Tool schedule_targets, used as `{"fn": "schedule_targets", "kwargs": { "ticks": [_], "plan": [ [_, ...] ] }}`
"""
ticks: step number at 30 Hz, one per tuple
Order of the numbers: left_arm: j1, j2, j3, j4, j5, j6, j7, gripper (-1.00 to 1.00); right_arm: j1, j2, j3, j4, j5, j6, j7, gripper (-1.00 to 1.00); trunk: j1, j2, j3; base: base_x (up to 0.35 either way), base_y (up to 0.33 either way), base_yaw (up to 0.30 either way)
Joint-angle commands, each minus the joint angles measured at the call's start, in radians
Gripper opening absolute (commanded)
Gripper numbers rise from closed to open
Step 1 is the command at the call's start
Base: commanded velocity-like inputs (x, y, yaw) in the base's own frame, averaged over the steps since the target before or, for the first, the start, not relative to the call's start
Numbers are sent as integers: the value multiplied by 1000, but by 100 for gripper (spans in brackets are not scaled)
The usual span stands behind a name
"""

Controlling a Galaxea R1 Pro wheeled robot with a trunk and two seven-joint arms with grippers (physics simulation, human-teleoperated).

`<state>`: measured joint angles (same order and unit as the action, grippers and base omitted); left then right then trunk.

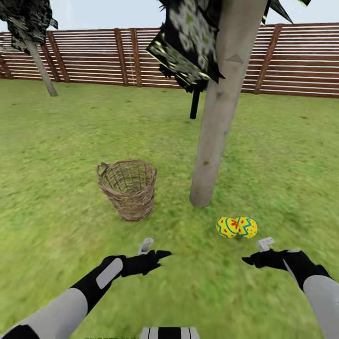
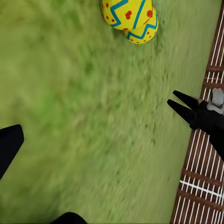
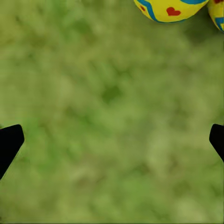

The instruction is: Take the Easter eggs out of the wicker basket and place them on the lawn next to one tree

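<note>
Fingers (image 3: 10,142) of the right gripper (image 1: 250,259) spread wide with nothing between them, bare lawn (image 1: 56,141) beneath. Left gripper (image 1: 160,255) likewise empty, tips parted over grass. Just ahead of the right gripper, 2 Easter eggs (image 1: 236,227) touching each other on the lawn, near the foot of the tree (image 1: 214,127). Wicker basket (image 1: 128,188) upright to the left of the trunk, well apart from the eggs; interior too dark and meshed to confirm a 3rd egg.

Judged step: 2 still to be picked up, none seen in the basket. Next move calls for reaching the right gripper to the eggs, closing on them, then likely carrying them to the basket.

Head view gives basket, trunk and fence (image 1: 94,56) together. Left wrist view (image 2: 130,18) gives the eggs' blue zigzags and red spots close up, plus the right gripper in profile.
</note>
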<state>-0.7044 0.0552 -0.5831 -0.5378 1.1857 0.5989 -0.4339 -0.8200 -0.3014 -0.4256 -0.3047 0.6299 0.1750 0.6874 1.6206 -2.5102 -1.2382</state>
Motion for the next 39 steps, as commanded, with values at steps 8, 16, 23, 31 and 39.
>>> {"fn": "schedule_targets", "kwargs": {
  "ticks": [8,16,23,31,39],
  "plan": [
    [-1,0,-4,1,5,1,-2,100,0,-1,-8,-2,4,8,7,100,0,0,-1,0,0,287],
    [-1,1,-4,6,5,1,-2,100,1,1,-8,-1,4,8,6,100,0,0,-1,0,0,287],
    [-1,-1,-3,27,6,-4,-2,100,1,1,-8,1,6,5,3,100,0,0,-1,0,6,112],
    [-1,-1,-3,28,6,-29,-2,100,1,0,-8,0,5,6,4,100,0,0,-1,0,183,2],
    [-1,-1,-3,29,6,-30,-2,100,1,1,-8,0,5,6,4,100,0,0,-1,0,273,0]
  ]
}}
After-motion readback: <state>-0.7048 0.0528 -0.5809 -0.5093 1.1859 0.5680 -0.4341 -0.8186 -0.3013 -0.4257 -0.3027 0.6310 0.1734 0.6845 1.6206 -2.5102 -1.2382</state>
